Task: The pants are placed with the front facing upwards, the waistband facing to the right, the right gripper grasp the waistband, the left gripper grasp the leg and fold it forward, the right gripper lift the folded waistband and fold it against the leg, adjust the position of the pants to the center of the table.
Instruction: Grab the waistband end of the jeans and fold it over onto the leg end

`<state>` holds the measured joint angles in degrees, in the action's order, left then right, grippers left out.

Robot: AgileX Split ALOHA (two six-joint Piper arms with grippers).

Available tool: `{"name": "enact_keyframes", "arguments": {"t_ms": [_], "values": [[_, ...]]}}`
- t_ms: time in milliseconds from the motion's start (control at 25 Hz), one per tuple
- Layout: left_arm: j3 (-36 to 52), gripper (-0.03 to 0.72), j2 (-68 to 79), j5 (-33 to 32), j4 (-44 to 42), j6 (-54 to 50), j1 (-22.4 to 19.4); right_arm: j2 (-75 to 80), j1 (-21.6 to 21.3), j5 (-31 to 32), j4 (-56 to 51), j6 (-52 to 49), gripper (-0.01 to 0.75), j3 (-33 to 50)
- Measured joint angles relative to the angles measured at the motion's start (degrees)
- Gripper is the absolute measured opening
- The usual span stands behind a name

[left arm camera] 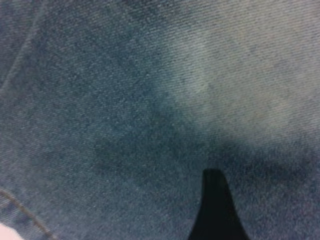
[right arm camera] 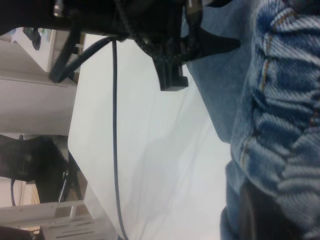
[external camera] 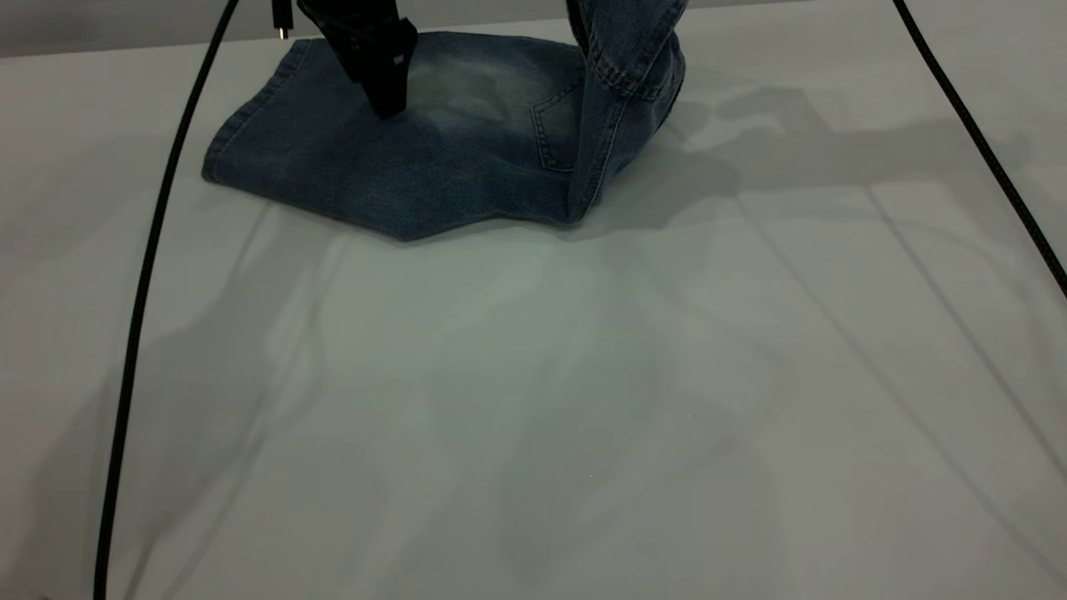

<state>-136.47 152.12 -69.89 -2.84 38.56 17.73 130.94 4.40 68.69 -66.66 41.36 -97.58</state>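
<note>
Pale grey table [external camera: 533,400] fills the exterior view, creased, with arm shadows across it. Two black cables [external camera: 142,300] arc down its left and right sides.

The pants [external camera: 417,167] sit at the far edge of the table, left of centre, folded lengthwise and lying flat, with the leg hem to the left. A pale faded patch and a pocket corner show on top. The right end is lifted off the table and rises out of the top of the view.

Waistband [right arm camera: 280,125]: bunched and ruched in the right wrist view, close to the camera and raised above the table.

Left gripper [external camera: 385,75]: over the leg, tip above the denim near the faded patch. Only one dark finger [left arm camera: 216,210] is visible in its wrist view; cannot tell the opening.

Right gripper [right arm camera: 260,215]: a dark finger sits against the gathered waistband. Its jaws are closed on the waistband.
</note>
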Motion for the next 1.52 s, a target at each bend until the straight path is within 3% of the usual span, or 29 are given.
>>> {"name": "enact_keyframes", "arguments": {"t_ms": [640,1080,1520], "values": [[0.0,0.44,1.46,-0.05,0.0,0.0,0.05,-0.12,0.12,1.45,-0.28,-0.03,0.079,-0.71],[0.0,0.44,1.46,-0.11,0.47,0.0,0.05,-0.12,4.48,1.55,-0.35,-4.93,0.079,-8.91],[0.0,0.44,1.46,-0.12,1.75,0.0,0.12,-0.07,8.16,1.36,-3.52,-5.4,0.079,-9.26]]}}
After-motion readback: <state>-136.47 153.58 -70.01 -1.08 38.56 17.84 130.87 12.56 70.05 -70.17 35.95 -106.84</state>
